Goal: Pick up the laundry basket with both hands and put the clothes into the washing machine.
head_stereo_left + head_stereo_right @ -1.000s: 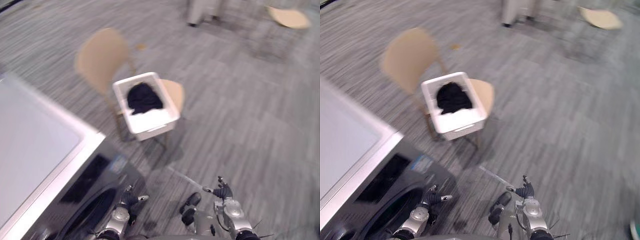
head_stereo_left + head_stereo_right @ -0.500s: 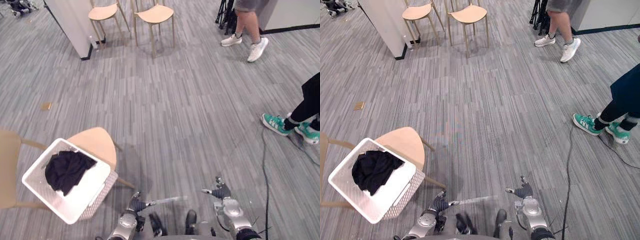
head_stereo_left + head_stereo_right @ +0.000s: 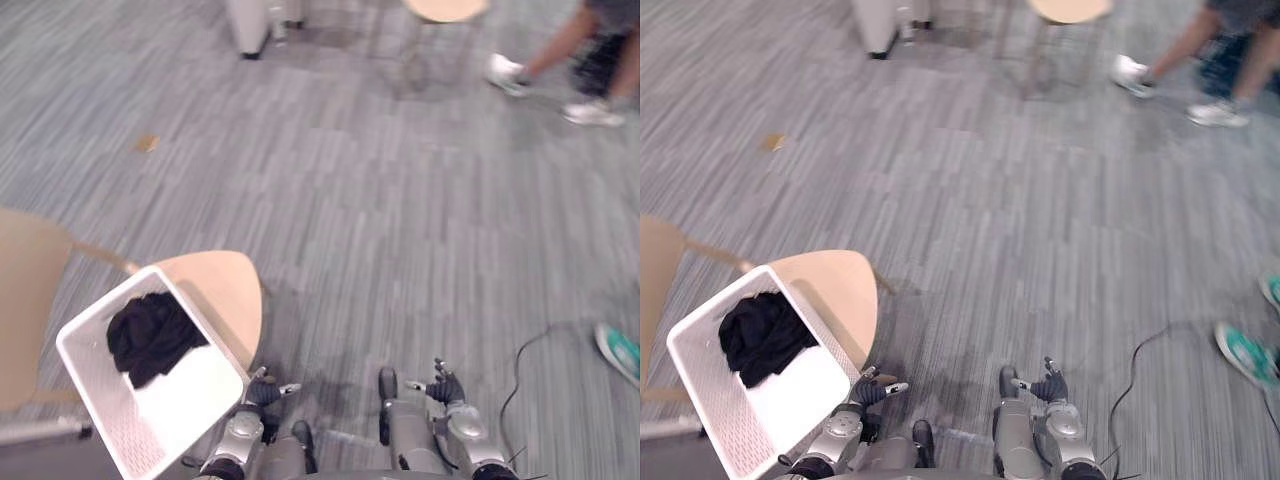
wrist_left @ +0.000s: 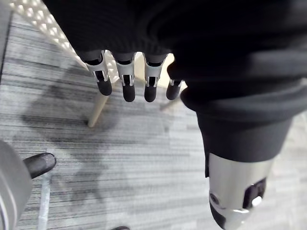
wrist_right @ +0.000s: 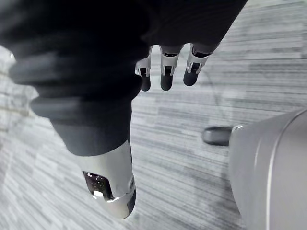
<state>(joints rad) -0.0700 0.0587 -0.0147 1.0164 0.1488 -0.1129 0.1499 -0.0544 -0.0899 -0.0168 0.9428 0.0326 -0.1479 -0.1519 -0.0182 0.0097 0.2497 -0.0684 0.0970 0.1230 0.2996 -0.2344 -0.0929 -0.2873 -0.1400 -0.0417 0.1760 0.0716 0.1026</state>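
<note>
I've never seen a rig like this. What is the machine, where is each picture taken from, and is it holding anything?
This is a walking robot shaped like a human. The two wide pictures come from cameras in its head, looking down at the floor in front of it. At their bottom edge you can see its left hand and right hand. The two close-up pictures come from a camera on each wrist, looking along that hand's own hanging fingers. Both hands are open and hold nothing. To the robot's left stands a wooden chair. A white basket rests on its seat, with dark clothes inside. The left hand hangs just beside the basket without touching it. Farther off are people's feet: white shoes and a teal shoe.
</note>
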